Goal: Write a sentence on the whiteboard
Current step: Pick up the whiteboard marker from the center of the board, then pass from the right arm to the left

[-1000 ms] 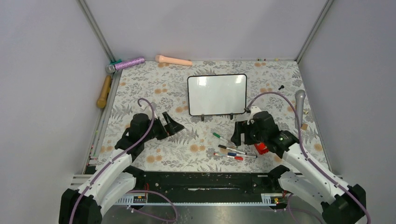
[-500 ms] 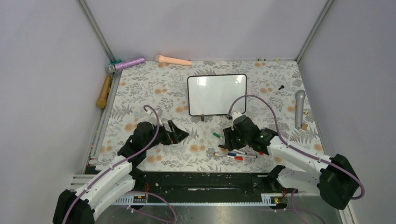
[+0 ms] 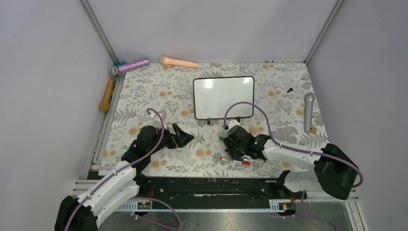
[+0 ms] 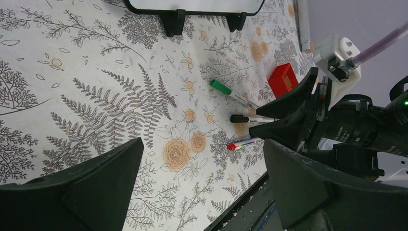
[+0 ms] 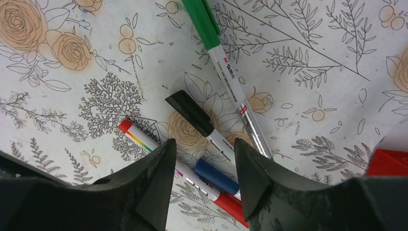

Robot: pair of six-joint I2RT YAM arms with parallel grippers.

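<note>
While left fingers (image 4: 72,192) gape wide, right fingers (image 5: 144,192) (narrower, still apart) straddle black marker (image 5: 198,121).

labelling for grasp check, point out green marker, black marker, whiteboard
green marker (image 5: 204,24), right wrist view, its cap
black marker (image 5: 190,113), right wrist view, its cap
whiteboard (image 3: 223,96), top view, its white face

Bright, even overhead light, faint soft shadows, pale glare on the whiteboard (image 3: 211,89), wrist-view foregrounds slightly blurred.
</note>
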